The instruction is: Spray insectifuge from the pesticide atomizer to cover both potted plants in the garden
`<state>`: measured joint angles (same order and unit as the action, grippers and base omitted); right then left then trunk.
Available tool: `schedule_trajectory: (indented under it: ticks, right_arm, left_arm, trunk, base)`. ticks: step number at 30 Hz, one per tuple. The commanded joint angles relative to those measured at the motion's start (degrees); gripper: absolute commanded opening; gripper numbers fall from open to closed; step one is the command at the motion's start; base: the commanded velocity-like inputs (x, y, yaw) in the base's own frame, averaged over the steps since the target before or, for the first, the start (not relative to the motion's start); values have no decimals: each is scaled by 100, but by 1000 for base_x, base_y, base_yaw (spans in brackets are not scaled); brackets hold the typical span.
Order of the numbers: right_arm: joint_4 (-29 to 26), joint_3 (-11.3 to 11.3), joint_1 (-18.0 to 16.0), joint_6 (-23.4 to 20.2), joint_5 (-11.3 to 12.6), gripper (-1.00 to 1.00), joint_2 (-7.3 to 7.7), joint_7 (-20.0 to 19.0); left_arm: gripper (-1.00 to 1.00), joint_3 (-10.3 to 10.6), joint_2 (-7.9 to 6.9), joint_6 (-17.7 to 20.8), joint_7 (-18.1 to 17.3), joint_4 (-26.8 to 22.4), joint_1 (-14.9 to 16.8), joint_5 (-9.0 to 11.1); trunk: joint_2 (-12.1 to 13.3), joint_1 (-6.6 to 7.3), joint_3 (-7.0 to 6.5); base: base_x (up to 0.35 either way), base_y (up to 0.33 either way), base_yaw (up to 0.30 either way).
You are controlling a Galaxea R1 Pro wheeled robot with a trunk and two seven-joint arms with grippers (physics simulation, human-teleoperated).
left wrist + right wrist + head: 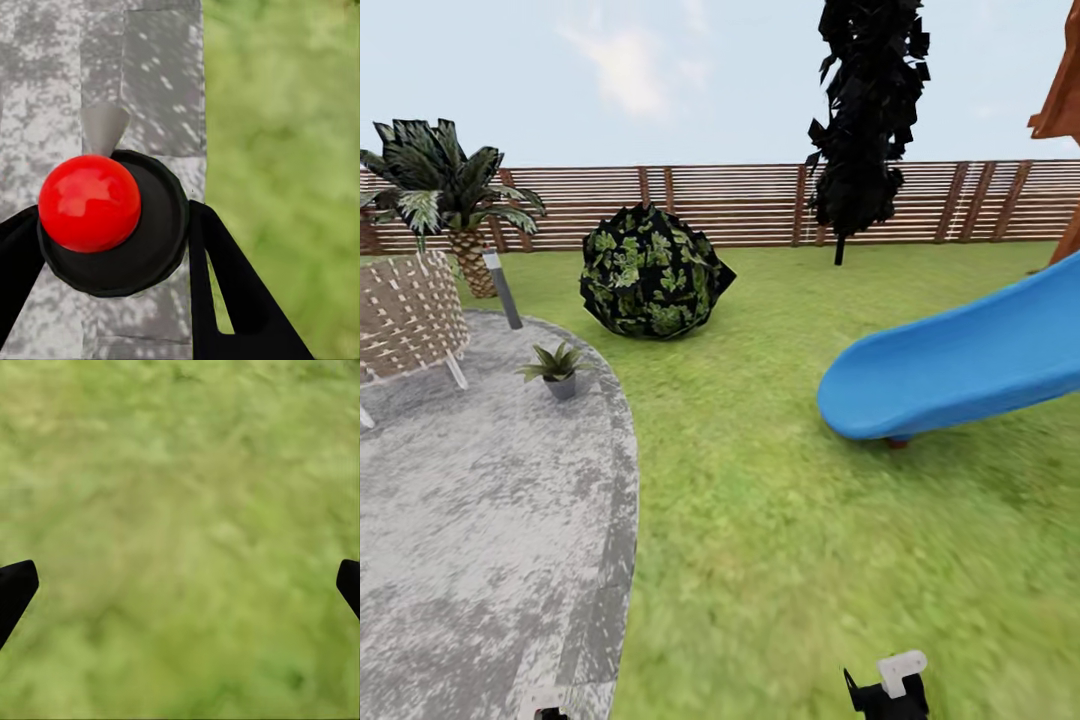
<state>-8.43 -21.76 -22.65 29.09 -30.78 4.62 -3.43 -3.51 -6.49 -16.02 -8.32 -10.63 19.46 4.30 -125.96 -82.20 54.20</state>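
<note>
In the left wrist view, the pesticide atomizer (112, 221) sits between the two black fingers (236, 289) of the left gripper (105, 277). Its red ball top and black round collar fill the gap, with a grey cone nozzle pointing away from the camera. The fingers are closed against the collar on both sides, holding it above the edge of the grey paved patio (157, 67), where the paving meets the lawn (285, 150).

In the right wrist view, the right gripper (180, 585) has its fingers (15, 589) spread wide apart, only their tips showing at either side, with nothing between them but blurred grass.

In the head view, one potted plant (558, 370) stands on the far part of the patio, near its edge, well away from both grippers. Just beyond it is a grey post (502, 288), and a woven chair (405, 315) stands to its left. A round leafy bush (652, 272) sits on the grass behind, a blue slide (960, 365) reaches in from the right, and a slatted wooden fence (740, 205) closes the garden.
</note>
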Motion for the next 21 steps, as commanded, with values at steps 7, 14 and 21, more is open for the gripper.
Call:
schedule_trajectory:
  ticks: [7, 14, 21]
  right_arm:
    - [8, -48, -3, 18, -16, 100, -5, -36]
    - [8, -48, -3, 19, -16, 100, -5, -38]
    - [8, -48, -3, 22, -16, 100, -4, -36]
  left_arm:
    - [-100, -36, 6, -4, -55, 8, 5, 45]
    - [-100, -36, 6, -4, -55, 8, 5, 45]
    - [-100, -36, 6, -6, -55, 8, 5, 45]
  trunk:
    - [-2, -2, 5]
    - [-2, -2, 5]
    - [-2, -2, 5]
  base:
    - [319, 132, 277]
    - [327, 117, 276]
    - [327, 116, 272]
